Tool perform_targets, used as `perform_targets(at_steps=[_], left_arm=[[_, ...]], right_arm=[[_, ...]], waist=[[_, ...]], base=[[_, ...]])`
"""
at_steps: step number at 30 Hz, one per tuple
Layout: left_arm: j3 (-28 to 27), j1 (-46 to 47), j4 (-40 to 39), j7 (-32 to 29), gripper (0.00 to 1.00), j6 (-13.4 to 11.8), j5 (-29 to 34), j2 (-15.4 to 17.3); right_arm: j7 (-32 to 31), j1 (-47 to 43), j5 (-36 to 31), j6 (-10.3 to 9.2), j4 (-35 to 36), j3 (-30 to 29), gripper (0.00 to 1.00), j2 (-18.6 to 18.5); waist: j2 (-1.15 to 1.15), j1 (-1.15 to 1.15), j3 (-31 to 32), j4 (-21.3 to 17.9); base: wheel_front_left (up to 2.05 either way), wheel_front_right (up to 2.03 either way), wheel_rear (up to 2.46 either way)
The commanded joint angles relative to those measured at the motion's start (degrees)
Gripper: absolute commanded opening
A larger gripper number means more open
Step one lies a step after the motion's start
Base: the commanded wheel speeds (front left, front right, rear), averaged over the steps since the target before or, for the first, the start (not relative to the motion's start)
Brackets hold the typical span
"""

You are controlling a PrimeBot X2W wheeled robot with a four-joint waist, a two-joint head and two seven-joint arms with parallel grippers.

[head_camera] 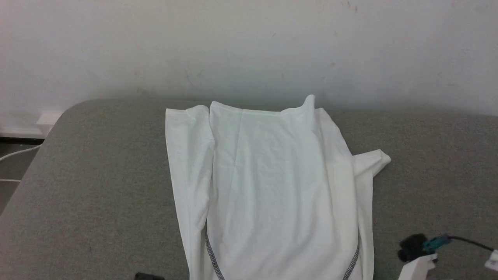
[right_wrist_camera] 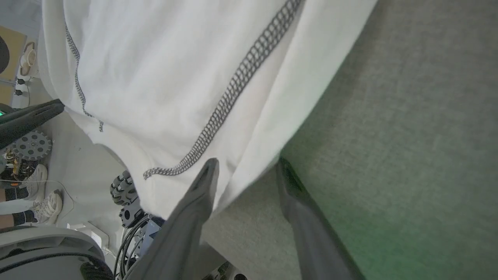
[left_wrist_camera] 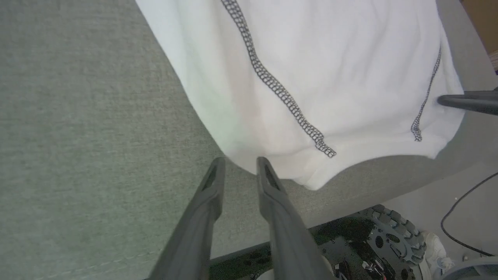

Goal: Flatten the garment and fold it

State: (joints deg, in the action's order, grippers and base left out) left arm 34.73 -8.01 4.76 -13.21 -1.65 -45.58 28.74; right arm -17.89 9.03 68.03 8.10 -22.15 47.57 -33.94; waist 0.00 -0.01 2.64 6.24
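The shirt (head_camera: 272, 186) lay on the grey table (head_camera: 97, 194), sides seemingly folded in; folding it crosswise remained. The left gripper (left_wrist_camera: 241, 160) and right gripper (right_wrist_camera: 247, 162), fingers apart, held nothing at its near edge

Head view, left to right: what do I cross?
White cable beyond the table's corner → bare grey table → garment → its sleeve end sticking out sideways → black-and-teal plug on a dark lead.
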Motion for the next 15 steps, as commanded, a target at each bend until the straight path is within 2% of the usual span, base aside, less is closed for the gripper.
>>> perform_targets(at_steps=[1,5,8,12,15], left_arm=[[-1.16,1.35,0.05,1.56,1.0,-0.12,-0.07,0.06],[-3.76,3.84,-1.78,5.09,1.0,0.08,-0.26,-0.39],[-7.19,6.3,-4.16,10.26,1.0,-0.31,-0.12,-1.24],[-11.05,9.33,-5.1,18.2,1.0,-1.03,1.68,-2.47],[-12.36,11.71,-4.48,24.0,1.0,-2.19,4.78,-3.79]], right_arm=[[-0.66,-0.39,-0.61,-0.61,-0.18,-3.07,1.0,-1.64],[-2.0,0.85,-1.76,-0.61,3.8,-10.79,1.0,-4.79],[-0.66,3.52,-7.18,-0.61,4.64,-17.72,1.0,-6.11],[1.02,8.86,-19.41,-0.61,1.35,-25.87,1.0,-2.5],[0.67,13.22,-29.41,-0.61,-1.26,-28.61,1.0,1.23]], waist=[[0.0,0.01,-0.29,0.09],[0.0,0.01,-1.55,0.57],[0.0,0.01,-3.27,0.99],[0.0,0.01,-6.27,1.76],[0.0,0.01,-8.93,3.14]], base=[[0.0,0.0,0.0],[0.0,0.0,0.0],[0.0,0.0,0.0],[0.0,0.0,0.0],[0.0,0.0,0.0]])
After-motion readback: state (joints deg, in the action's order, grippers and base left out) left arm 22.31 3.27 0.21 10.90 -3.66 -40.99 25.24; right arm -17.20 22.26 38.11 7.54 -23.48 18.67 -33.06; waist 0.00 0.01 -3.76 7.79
